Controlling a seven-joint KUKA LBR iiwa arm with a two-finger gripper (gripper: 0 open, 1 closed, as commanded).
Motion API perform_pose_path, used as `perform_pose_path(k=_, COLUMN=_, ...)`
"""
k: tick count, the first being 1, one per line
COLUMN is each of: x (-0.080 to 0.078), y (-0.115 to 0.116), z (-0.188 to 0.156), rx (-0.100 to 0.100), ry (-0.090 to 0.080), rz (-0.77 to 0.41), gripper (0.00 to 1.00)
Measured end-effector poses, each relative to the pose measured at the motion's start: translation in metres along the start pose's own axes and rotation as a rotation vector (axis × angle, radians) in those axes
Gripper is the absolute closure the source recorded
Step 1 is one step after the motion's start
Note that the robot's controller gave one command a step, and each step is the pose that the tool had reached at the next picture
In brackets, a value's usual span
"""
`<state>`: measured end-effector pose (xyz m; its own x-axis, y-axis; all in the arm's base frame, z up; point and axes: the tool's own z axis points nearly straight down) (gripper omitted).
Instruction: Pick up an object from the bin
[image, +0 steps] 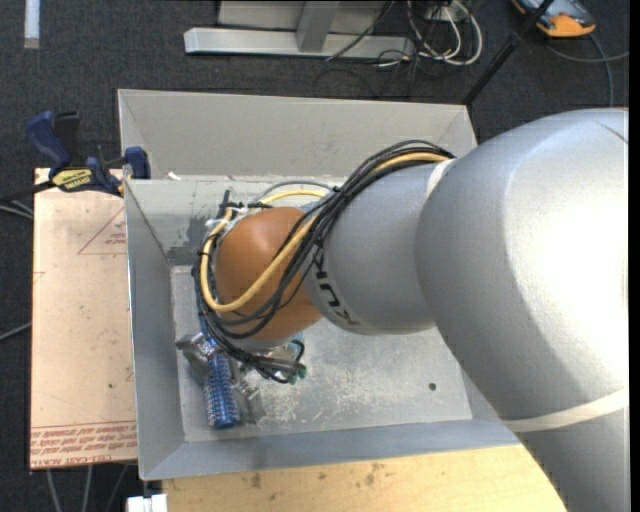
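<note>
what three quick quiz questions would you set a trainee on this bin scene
1. True or false: the arm enters the bin from the view's left.
2. The ribbed roll near the bin's lower-left corner is: A red, B blue, C yellow?
3. Fill in: the cover on the wrist is ____.
Key: 1 false; 2 B; 3 orange.
</note>
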<state>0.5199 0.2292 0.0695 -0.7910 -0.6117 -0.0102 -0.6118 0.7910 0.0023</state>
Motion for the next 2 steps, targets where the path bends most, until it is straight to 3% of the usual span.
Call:
perform_pose_path(k=1, x=-0.002, y=0.0, z=-0.004, rx=0.002, ry=-0.004, rz=-0.002, gripper=1.0)
perform_pose_path(k=2, x=0.017, y=-0.003, z=-0.161, rx=0.004, ry=0.001, rz=0.006, gripper=1.0)
